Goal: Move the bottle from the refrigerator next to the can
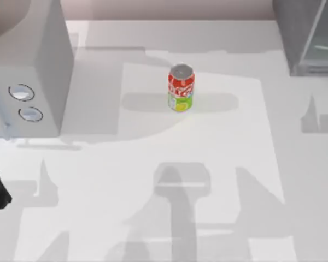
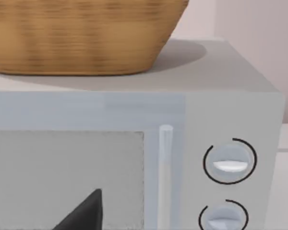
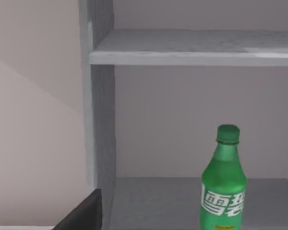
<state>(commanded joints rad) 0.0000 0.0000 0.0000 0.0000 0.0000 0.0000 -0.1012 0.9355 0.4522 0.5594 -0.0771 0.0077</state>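
The green bottle [image 3: 224,184] stands upright on the open refrigerator's [image 1: 309,38] lower shelf, at two o'clock from the can [image 1: 180,88], and looks light, smooth and slippery, best gripped mid-body around the label; whether either gripper is open I cannot tell.

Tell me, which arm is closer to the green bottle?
The right. Its wrist camera faces the bottle upright inside the refrigerator; the left arm's faces the grey box with knobs across the table.
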